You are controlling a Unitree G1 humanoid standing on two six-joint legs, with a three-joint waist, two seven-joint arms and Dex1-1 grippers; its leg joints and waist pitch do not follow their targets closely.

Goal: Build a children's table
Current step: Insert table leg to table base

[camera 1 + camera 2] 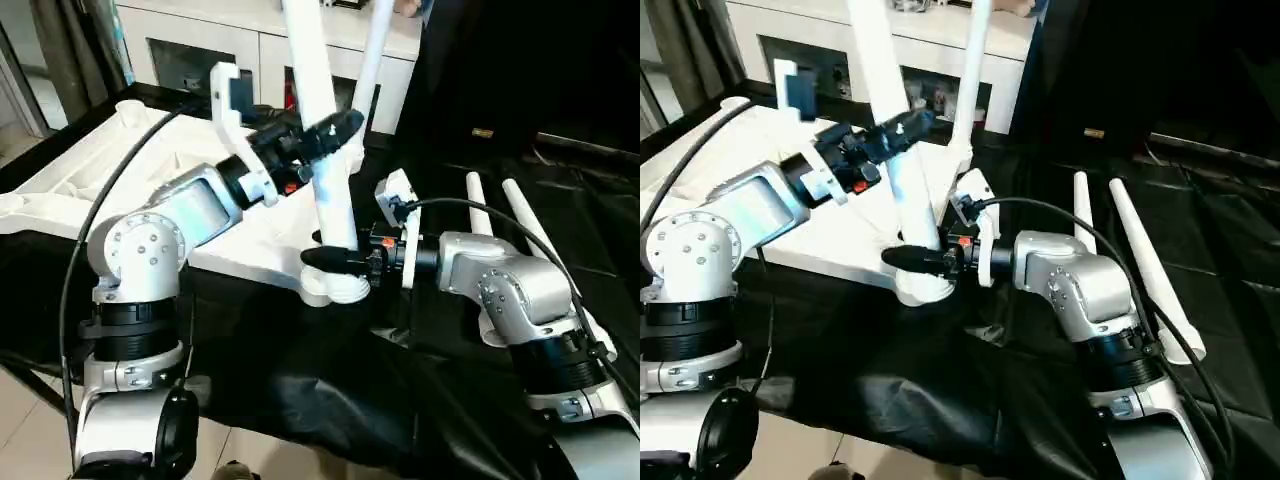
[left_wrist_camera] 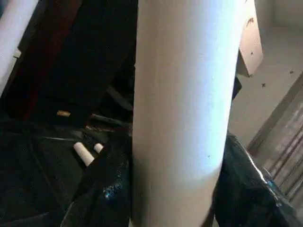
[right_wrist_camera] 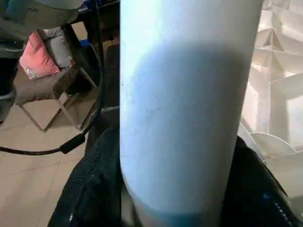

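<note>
The children's table lies upside down, its white top [image 1: 90, 180] showing a ribbed underside [image 3: 279, 94]. One white leg [image 1: 325, 190] is held upright at the near corner, not yet in the socket [image 1: 335, 288]. My left gripper [image 1: 335, 130] is shut on this leg about halfway up the part I can see, reaching in from the left. My right gripper [image 1: 330, 260] is shut on the same leg just above the socket, reaching in from the right. Both wrist views look straight at this leg [image 2: 182, 118] [image 3: 184, 109] between the dark fingers. A second leg [image 1: 372, 50] stands upright at the far corner.
Two loose white legs [image 1: 525, 225] lie side by side on the black cloth [image 1: 300, 390] to the right, behind my right forearm. A white cabinet [image 1: 200, 50] with glass fronts stands behind the table. The cloth's front edge drops to tiled floor.
</note>
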